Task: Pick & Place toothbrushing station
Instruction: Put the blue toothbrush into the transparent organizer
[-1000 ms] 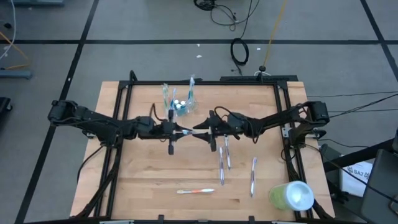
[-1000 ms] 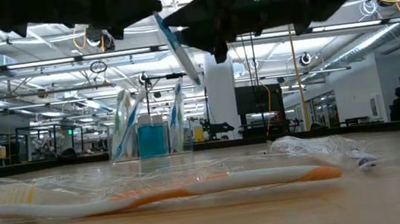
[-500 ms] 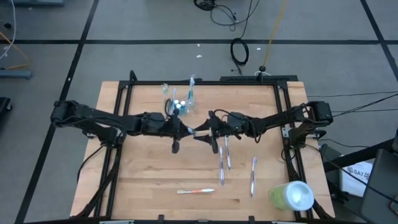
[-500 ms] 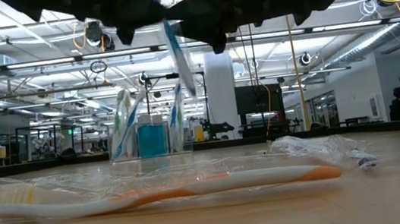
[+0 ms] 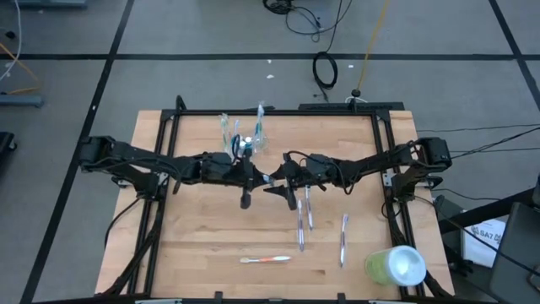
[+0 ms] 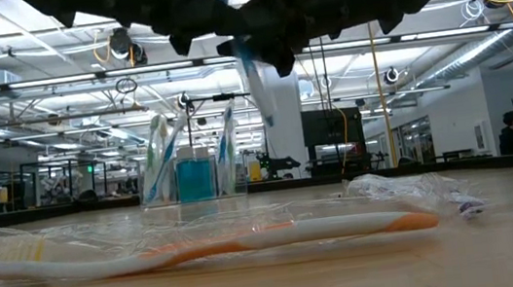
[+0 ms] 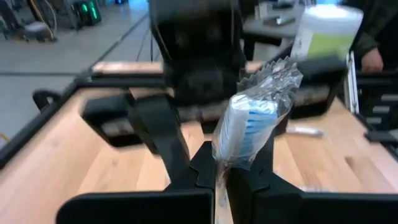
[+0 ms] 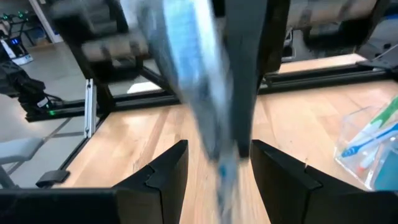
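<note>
Your left gripper's (image 7: 219, 177) jaws are pinched shut on a blue-and-white toothbrush in a crinkled clear wrapper (image 7: 249, 127), held above the middle of the tabletop, while the right gripper's (image 8: 214, 163) jaws stand apart on either side of that same brush, not closing on it. The risk, as I judge it, is that the slick wrapper lets the brush twist or slide in so narrow a pinch, or that it snags the right fingers as you carry it to the small clear plastic cup (image 5: 245, 139) near the far edge. The pale wooden tabletop (image 5: 194, 236) carries loose wrapped toothbrushes (image 5: 303, 218) and an orange-and-white toothbrush (image 6: 201, 249); beyond lies an open workshop with ceiling lights.
</note>
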